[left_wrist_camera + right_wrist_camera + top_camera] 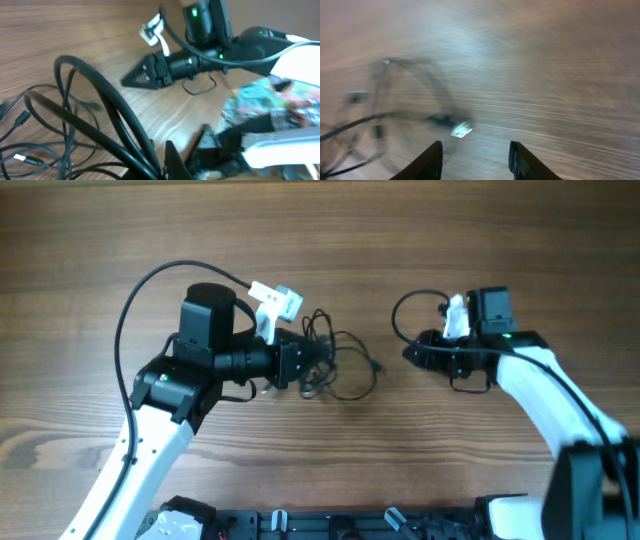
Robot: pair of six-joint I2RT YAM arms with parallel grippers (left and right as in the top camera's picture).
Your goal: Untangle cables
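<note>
- Looking from above, my left gripper (310, 366) is raised over the bunch of cables (350, 367) in the middle of the table (100, 240). I cannot tell if it is pinching them.
- My right gripper (409, 353) is near the bunch, not touching it.
- From my left wrist, thin cables lie at the left.
- My right wrist view is blurry. My fingers (431, 161) are apart, with nothing between.
</note>
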